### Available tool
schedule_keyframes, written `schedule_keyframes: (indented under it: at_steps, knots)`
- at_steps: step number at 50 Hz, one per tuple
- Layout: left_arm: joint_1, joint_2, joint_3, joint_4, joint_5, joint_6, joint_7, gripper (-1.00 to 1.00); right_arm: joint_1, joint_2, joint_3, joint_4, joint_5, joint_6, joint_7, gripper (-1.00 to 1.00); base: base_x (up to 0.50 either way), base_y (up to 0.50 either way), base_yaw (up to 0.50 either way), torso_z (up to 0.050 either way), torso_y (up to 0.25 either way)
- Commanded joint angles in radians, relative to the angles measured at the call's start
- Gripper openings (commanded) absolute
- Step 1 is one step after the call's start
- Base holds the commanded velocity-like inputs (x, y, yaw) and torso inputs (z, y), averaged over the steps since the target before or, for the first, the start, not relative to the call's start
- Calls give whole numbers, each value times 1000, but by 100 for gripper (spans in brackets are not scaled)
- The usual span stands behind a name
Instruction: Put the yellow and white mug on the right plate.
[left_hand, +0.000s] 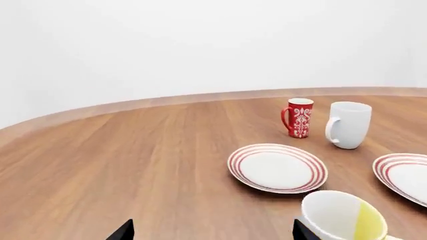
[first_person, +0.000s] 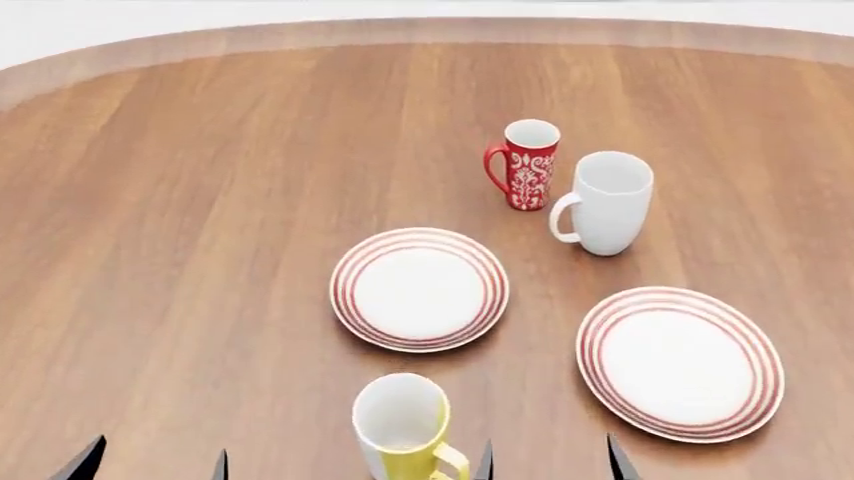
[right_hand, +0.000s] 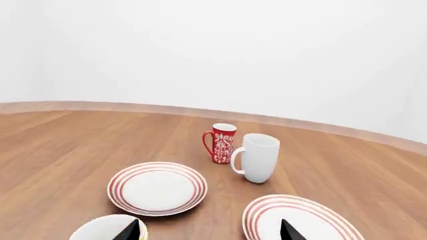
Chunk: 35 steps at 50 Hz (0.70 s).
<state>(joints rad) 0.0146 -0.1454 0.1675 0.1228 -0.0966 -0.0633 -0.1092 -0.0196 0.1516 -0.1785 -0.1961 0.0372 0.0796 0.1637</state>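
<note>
Nothing done yet: the yellow mug (first_person: 400, 425) stands at bottom centre on the desk (first_person: 174, 250), ungrasped; right plate (first_person: 679, 361) bare; both my tools released.

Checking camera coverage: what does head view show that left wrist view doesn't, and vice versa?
Only head: the whole right plate, the yellow and white mug handle, the right gripper tips. Only left wrist: the upper part of the white wall beyond the table. Both: left gripper, left plate, red mug, white mug, table.
</note>
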Motion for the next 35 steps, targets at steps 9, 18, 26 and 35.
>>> schedule_keyframes:
  at_steps: [9,18,26,35]
  knots:
    - [0,-13,14,7,-9,0,-16,100,-4,18,-14,-24,7,-4,13,100,500,0,0,0,0]
    - [-3,-18,19,5,-15,2,-22,100,-2,25,-20,-24,12,-5,17,100,500,0,0,0,0]
    - [-4,-23,24,8,-20,0,-27,100,-2,31,-23,-42,12,2,25,100,500,0,0,0,0]
    - [-6,-28,28,7,-28,0,-31,100,-2,41,-23,-61,19,10,31,100,500,0,0,0,2]
